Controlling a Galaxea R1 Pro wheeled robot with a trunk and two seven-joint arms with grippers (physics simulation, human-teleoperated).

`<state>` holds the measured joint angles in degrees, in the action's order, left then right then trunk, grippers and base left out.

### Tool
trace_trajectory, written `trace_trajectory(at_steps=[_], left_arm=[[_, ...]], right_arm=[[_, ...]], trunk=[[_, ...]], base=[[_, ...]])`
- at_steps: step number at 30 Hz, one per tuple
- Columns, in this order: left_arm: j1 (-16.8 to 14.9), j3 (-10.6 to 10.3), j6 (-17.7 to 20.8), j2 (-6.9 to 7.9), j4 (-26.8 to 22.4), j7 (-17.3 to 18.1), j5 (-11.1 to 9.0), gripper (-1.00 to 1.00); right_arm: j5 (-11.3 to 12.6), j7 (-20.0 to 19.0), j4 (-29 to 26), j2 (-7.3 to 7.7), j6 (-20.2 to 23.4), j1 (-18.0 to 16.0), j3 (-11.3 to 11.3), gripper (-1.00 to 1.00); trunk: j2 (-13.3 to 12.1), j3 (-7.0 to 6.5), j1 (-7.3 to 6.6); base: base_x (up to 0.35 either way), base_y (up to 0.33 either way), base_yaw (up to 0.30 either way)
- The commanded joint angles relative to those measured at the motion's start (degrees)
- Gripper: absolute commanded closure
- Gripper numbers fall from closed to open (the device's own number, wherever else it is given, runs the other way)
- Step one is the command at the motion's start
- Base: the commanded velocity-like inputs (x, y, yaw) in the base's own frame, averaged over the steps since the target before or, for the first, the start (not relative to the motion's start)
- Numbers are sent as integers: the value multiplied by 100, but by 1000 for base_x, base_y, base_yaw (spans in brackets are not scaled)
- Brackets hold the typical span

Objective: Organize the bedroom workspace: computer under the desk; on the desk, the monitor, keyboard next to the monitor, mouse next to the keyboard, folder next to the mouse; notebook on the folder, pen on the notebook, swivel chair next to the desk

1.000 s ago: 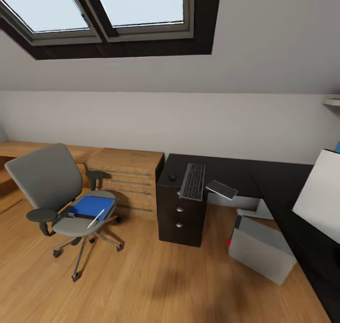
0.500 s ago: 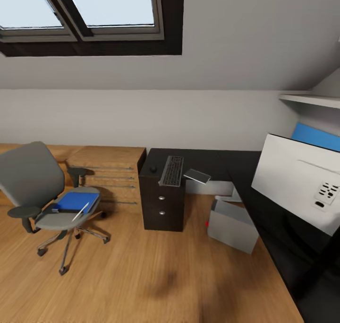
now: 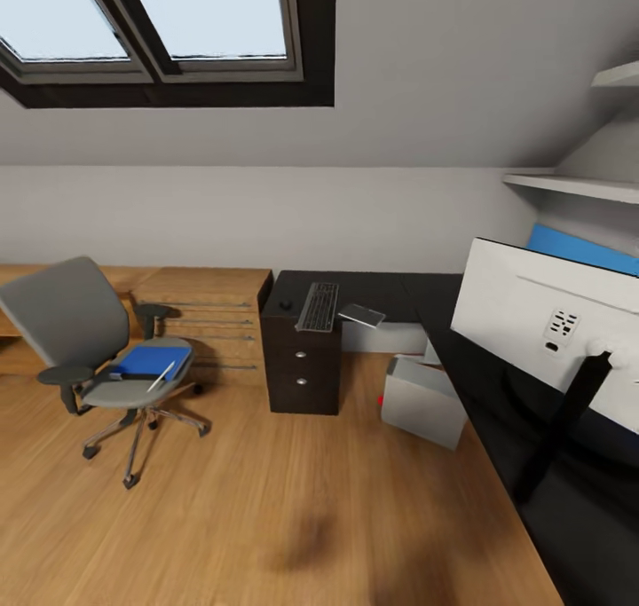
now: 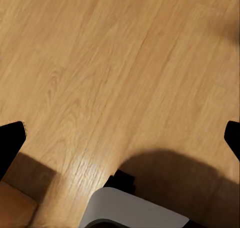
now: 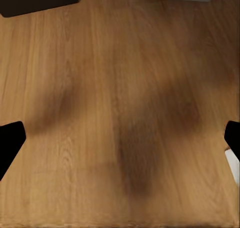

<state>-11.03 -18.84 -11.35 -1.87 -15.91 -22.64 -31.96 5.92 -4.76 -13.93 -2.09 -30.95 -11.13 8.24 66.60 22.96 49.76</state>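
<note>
the head camera has turned a little since half a second ago: the monitor (image 3: 555,335) shows more of its white back and its black stand, and a second wall shelf (image 3: 617,75) has come into view. the things themselves did not move. the swivel chair (image 3: 93,358) stands on the wooden floor (image 3: 293,499), apart from the desk (image 3: 417,300). the blue folder (image 3: 149,360) lies on its seat, with the white pen (image 3: 161,375) on top. the keyboard (image 3: 319,306) and the mouse (image 3: 286,304) lie on the desk, near each other. the computer (image 3: 424,400) stands on the floor beside the desk. the left gripper (image 4: 120,138) and the right gripper (image 5: 120,138) hang over bare floor, both spread wide and holding nothing.
</note>
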Motion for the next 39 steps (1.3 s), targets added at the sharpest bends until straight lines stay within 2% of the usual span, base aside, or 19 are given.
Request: trace_trajectory(at_steps=[1,12,28,39], left_arm=[[-4,-49,-25,2,1,-30,-54,-100],[-4,-49,-25,2,1,-30,-56,-100],[-4,-49,-25,3,1,-30,-56,-100],[-4,-49,-31,2,1,-30,-56,-100]], right_arm=[[59,-50,4,-2,-16,-4,20,-100],[59,-51,4,-2,-16,-4,20,-100],[58,-51,4,-2,-16,-4,-35,-100],[59,-51,4,-2,-16,-4,-102,-100]], trunk=[[4,6,-4],[4,6,-4],[4,6,-4],[-437,-191,-245]], base=[[-337,0,-1],[-334,-25,0],[-294,-195,0],[-293,-196,-1]])
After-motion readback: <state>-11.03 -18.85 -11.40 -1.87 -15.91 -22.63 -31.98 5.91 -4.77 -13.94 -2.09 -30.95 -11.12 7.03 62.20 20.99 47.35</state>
